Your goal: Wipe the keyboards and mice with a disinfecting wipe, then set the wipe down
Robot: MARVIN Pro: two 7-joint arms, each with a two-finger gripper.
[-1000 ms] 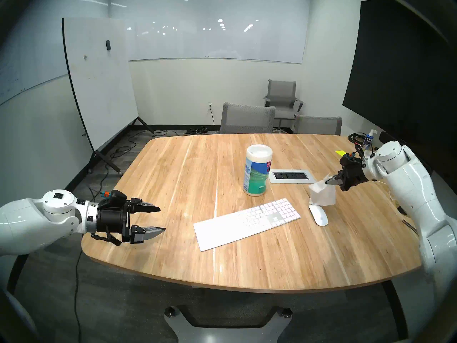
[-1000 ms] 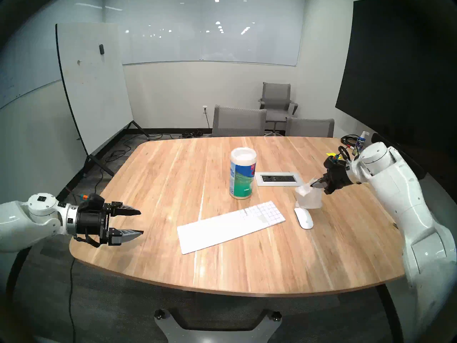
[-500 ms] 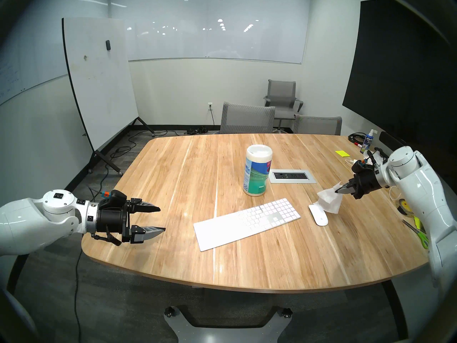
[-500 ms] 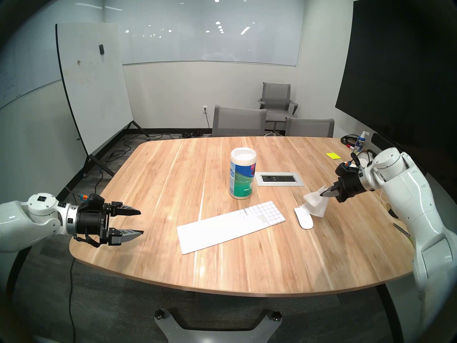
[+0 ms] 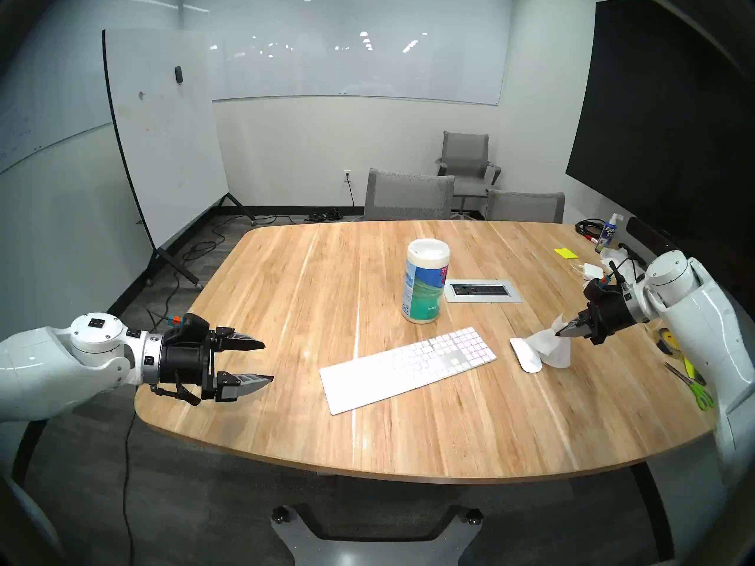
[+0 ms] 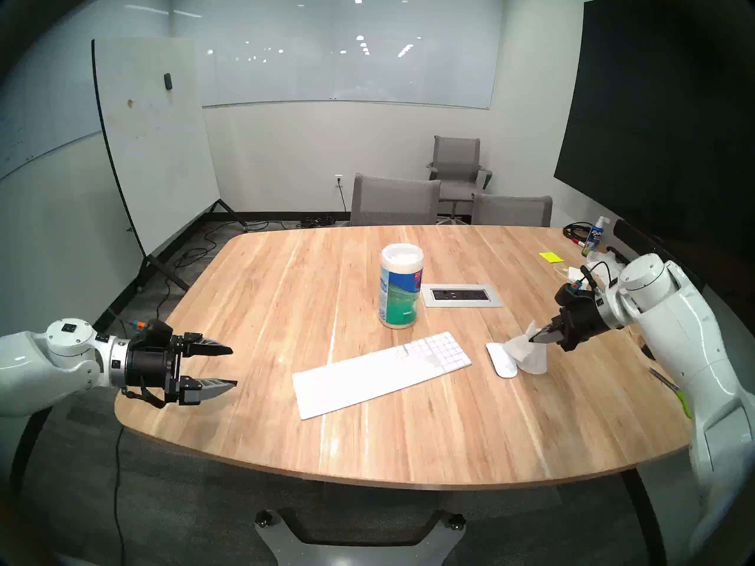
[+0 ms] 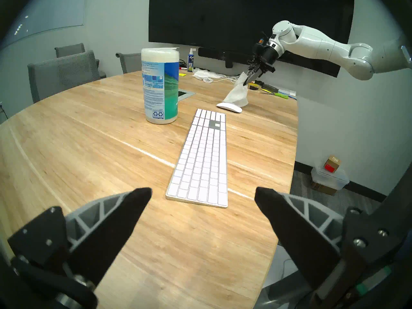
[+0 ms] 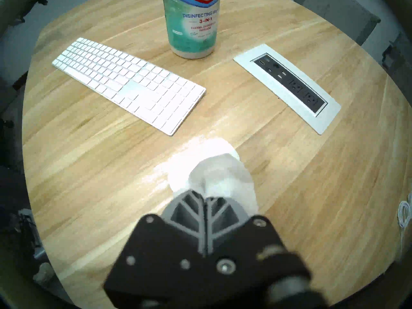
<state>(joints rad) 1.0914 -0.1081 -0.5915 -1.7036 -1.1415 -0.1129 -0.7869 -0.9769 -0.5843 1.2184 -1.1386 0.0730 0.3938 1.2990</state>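
Observation:
A slim white keyboard (image 5: 408, 368) (image 7: 201, 160) (image 8: 128, 84) lies slantwise on the wooden table (image 5: 408, 438). Just right of it sits a white oval mouse (image 5: 524, 355) (image 6: 499, 361) (image 7: 229, 107). My right gripper (image 5: 560, 332) (image 6: 532, 339) (image 7: 246, 83) is shut on a white disinfecting wipe (image 5: 551, 346) (image 6: 529, 355) (image 8: 223, 181) that hangs down and drapes over the mouse's right side. In the right wrist view the wipe hides most of the mouse (image 8: 178, 179). My left gripper (image 5: 267, 360) (image 7: 202, 193) hovers open and empty over the table's left edge, far from the keyboard.
A wipe canister (image 5: 425, 285) stands behind the keyboard, beside a power outlet panel (image 5: 482, 290) set in the table. Scissors (image 5: 692, 383), tape, a yellow note pad (image 5: 564, 253), a spray bottle (image 5: 607, 232) and cables clutter the right edge. Grey chairs (image 5: 408, 195) stand behind.
My right gripper has carried the wipe to the right and nearer, then down, so the wipe now drapes over the mouse's right side. The left arm has stayed still.

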